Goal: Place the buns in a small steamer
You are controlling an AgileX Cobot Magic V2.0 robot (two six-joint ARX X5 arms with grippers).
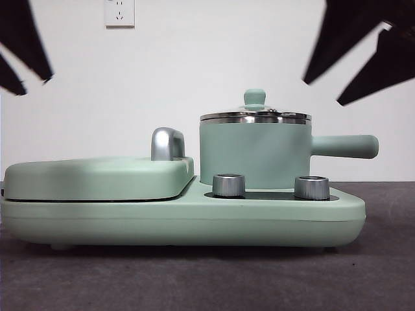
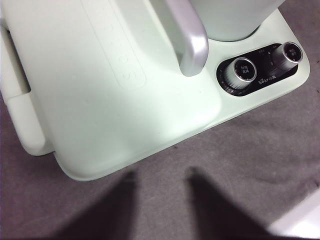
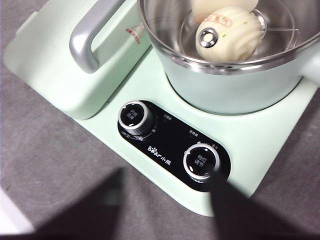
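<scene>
Nearest, two silver dials (image 1: 228, 184) are set in a black panel on the mint-green base (image 1: 194, 220), which rests on the grey counter (image 1: 194, 278). Behind the dials stands the small steamer (image 1: 256, 152), its glass lid (image 1: 255, 116) in place; through the lid a ridged bun (image 3: 231, 37) is seen inside, with a second bun (image 3: 212, 6) beyond it. The flat griddle lid (image 1: 97, 176) lies beside the steamer. The left end effector (image 2: 160, 200) and the right end effector (image 3: 165, 200) are both held spread and empty above the counter.

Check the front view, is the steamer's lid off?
No, the glass lid with its green knob sits on the steamer.
</scene>
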